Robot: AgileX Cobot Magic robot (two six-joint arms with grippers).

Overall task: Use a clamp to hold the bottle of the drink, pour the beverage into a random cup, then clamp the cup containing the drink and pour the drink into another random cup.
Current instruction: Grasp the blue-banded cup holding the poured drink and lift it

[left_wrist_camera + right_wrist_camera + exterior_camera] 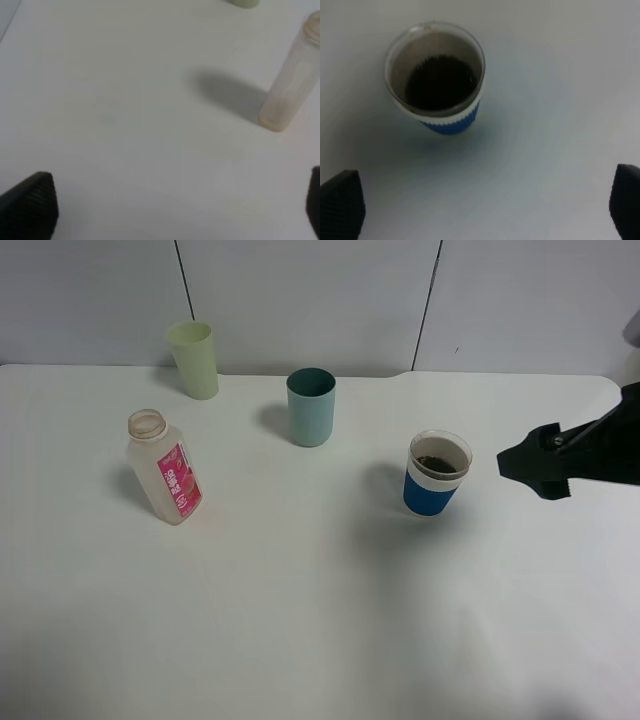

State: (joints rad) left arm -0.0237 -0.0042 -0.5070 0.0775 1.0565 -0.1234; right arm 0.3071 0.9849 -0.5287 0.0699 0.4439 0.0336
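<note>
So the bottle of the drink [165, 468] stands upright on the left side of the bench [320, 640], and it looks drained. The beverage [439, 84] sits as a dark pool in the blue-sleeved cup [436, 474], over on the right. First pour looks done to me; the cup-to-cup pour is what's left.

The right fingers [340, 207] are spread wide with nothing in them. They're lined up on that cup but clearly short of it. The left fingers [27, 205] are wide open and empty too, hanging over bare bench near the bottle.

Stuff I'd worry about:

- The cup looks like thin plastic. Squeeze too hard and the wall could buckle and slop drink over the rim.
- If one finger arrives first, it could shove the cup sideways or tip it before the other one lands. It's light, and the bench looks slick.
- Grab on the white band or rim instead of the sleeve and it might slip once tilted.
- The teal cup [311, 406] is well apart from it, so there's a full carry with liquid sloshing.
- Wide mouth means a broad stream, so tilt fast and it misses the teal cup or knocks it.
- The yellow-green cup [194, 359] isn't far from the teal one, so the pour could go to the wrong cup.
</note>
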